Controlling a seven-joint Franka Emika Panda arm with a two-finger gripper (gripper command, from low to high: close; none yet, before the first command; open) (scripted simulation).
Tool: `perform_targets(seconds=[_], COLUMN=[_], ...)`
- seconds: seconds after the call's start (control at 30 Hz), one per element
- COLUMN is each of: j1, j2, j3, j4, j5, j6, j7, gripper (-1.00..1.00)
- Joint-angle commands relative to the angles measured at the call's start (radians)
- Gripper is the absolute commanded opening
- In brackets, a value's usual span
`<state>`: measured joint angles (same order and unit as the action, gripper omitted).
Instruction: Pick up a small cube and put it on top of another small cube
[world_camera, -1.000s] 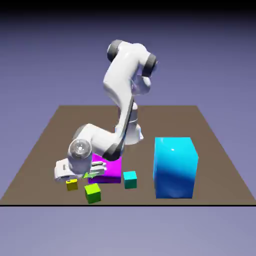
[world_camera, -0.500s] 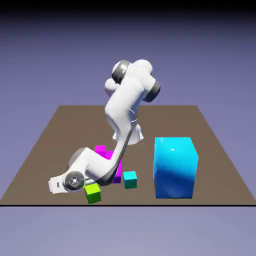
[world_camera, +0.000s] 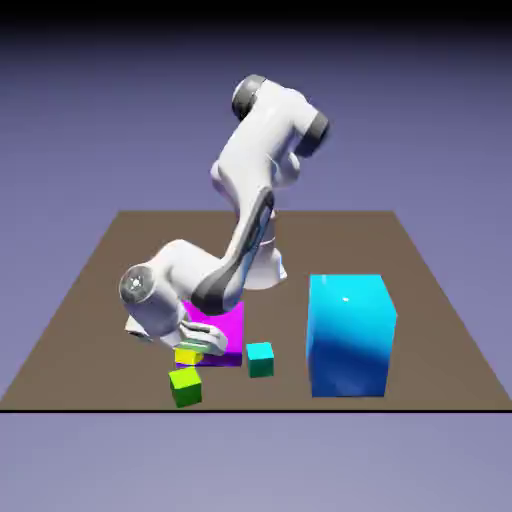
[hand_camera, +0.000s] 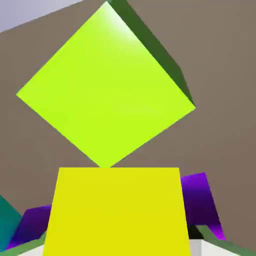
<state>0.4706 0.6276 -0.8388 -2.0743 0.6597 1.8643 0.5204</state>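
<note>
We see the yellow cube held off the bench, above and just behind the green cube in the exterior view, in front of the magenta block. The fingers are clamped on it from above. The teal cube sits on the bench to the exterior view's right, near the magenta block, and the big cyan block stands well apart, further right.

In the hand view the yellow cube fills the bottom middle and the fingers show at the bottom edge, on both sides of it. Beyond it the green cube lies large and turned cornerwise, its near corner meeting the yellow cube's far edge in the picture. Magenta shows beside the yellow cube and a sliver of teal at lower left.
</note>
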Motion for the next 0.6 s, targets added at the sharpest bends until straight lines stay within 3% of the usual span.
perform_targets(seconds=[0.0,0.3,0.47,0.57], j1=[0.007,0.069,0.025,0.010], j2=[-0.025,-0.245,-0.310,-0.279], j3=[-0.004,-0.042,-0.019,0.021], j4=[-0.029,-0.285,-0.377,-0.373], j5=[0.040,0.419,0.493,0.525], j6=[0.006,0.055,0.019,0.013], j7=[0.044,0.436,0.653,0.658], gripper=[-1.00,-1.00,-1.00,-1.00])
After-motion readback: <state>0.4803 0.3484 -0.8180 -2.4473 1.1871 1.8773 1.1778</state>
